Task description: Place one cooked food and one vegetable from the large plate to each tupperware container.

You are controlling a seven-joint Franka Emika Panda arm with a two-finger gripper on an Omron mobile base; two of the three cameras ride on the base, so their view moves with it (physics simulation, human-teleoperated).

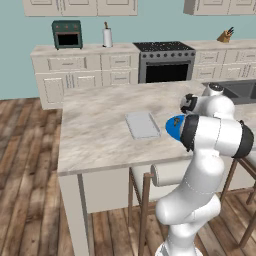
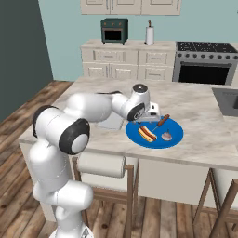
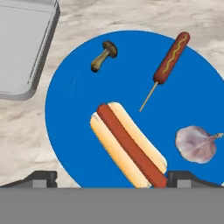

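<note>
The large plate (image 3: 78,127) lies flat on the marble tabletop (image 1: 95,135), close to its near edge, with one tupperware container (image 1: 142,124) just beside it, apart from its rim. That tray is rectangular, and in the left base view its long axis runs from the near edge toward the far edge of the tabletop.

Four foods sit on the plate, one of each. A hot dog (image 3: 129,144) in a bun lies in the hand view on a diagonal from upper left to lower right, its lower end nearest the gripper. A corn dog (image 3: 171,57) on a stick slants the other way, sausage end at upper right and stick pointing to lower left, toward the hot dog. A small brown mushroom (image 3: 103,55) lies tilted, cap at upper right, on the side of the plate nearest the tray. A pale garlic bulb (image 3: 196,144) rests near the plate's right rim, its stem pointing right.

The gripper (image 3: 112,177) hovers above the plate, jaws spread wide and holding nothing, its fingertips (image 3: 41,178) either side of the hot dog's lower end
</note>
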